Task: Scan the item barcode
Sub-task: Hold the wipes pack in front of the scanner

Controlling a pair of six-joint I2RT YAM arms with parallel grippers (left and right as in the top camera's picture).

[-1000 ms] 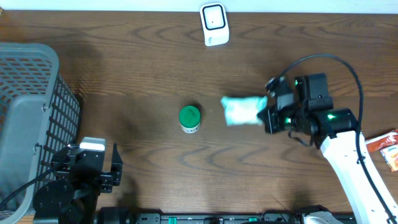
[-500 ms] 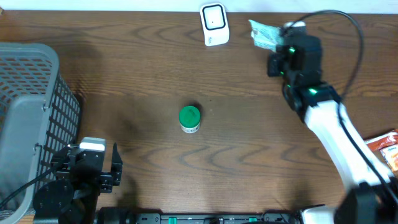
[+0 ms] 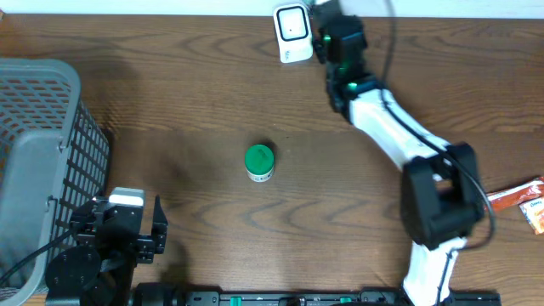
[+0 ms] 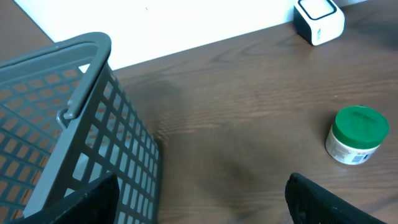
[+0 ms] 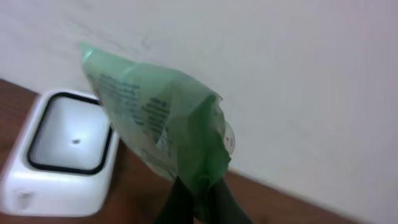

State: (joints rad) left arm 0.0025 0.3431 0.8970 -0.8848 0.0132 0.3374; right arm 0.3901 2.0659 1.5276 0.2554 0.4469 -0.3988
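Green packet (image 5: 155, 130), near the scanner (image 5: 68, 149) at the top centre of the overhead view. We see the right gripper (image 5: 196, 198) pinched shut on its lower edge; the left gripper (image 4: 202, 186) stands wide, empty. We judge it light, soft, crinkly; grip a sealed edge.

Looks softly, evenly lit from overhead. Shows a dim shadow on the dark table (image 3: 195, 110) beside the basket (image 3: 85, 161) and pale sheen on the wood from the left wrist. Blurs the green bag (image 5: 161, 124) at the right wrist, print unreadable.
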